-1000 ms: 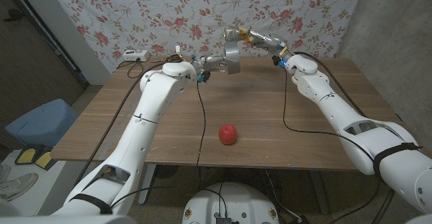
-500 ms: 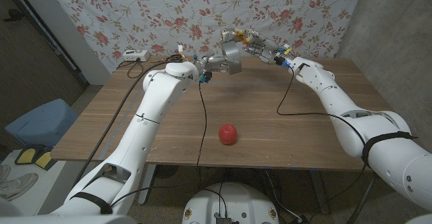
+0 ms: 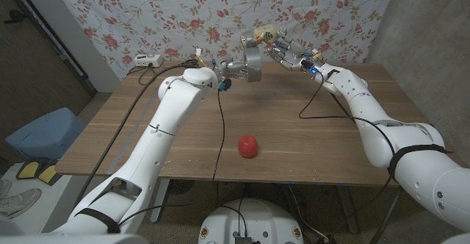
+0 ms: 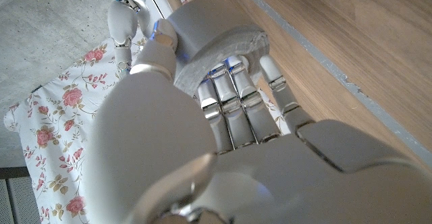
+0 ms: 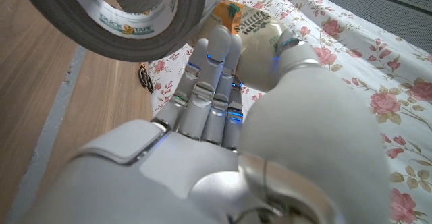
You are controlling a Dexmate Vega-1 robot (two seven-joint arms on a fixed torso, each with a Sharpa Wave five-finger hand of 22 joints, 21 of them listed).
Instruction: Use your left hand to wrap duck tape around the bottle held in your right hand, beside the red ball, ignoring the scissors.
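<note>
Head view: our left hand (image 3: pixel 236 68) grips the grey duck tape roll (image 3: pixel 252 65) up high over the far side of the counter (image 3: pixel 294 126). Our right hand (image 3: pixel 281 49) holds the bottle (image 3: pixel 266 34) just beside it. The red ball (image 3: pixel 248 146) sits near our edge.

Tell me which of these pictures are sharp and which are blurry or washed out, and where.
Head view: evenly lit and sharp on the red ball, with soft shadows on the table. Left wrist view: the left hand looms close, soft and pale, while the tape roll is clearer. Right wrist view: the right hand is blurred, though the roll's printed core and the bottle label look sharper.
</note>
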